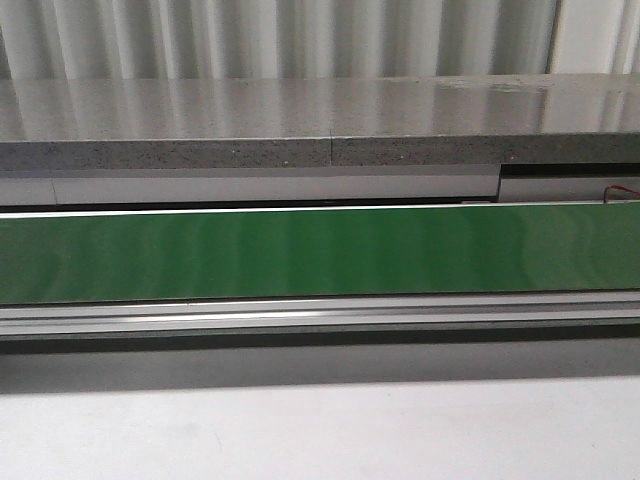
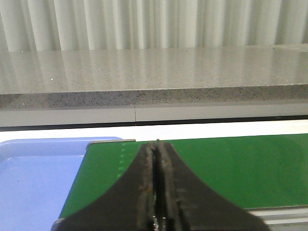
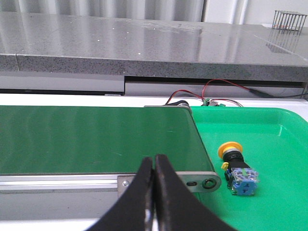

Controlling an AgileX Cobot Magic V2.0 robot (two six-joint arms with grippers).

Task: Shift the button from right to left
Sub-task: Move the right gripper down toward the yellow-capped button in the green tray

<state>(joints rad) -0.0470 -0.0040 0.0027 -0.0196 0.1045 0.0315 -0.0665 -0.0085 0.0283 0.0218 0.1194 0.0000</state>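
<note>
The button (image 3: 237,166), with a yellow cap, black collar and blue-grey block, lies on its side in a green tray (image 3: 269,144) beside the end of the green belt (image 3: 96,139). It shows only in the right wrist view. My right gripper (image 3: 154,158) is shut and empty, over the belt's front rail, apart from the button. My left gripper (image 2: 157,143) is shut and empty, over the other end of the belt (image 2: 216,168) beside a blue tray (image 2: 33,178). Neither gripper shows in the front view, where only the belt (image 1: 320,252) appears.
A grey stone counter (image 1: 300,120) runs behind the belt. Red and black wires (image 3: 207,94) lie at the belt's far end by the green tray. The belt's metal rail and end bracket (image 3: 202,183) lie under the right gripper. A wire rack (image 3: 290,20) stands on the counter.
</note>
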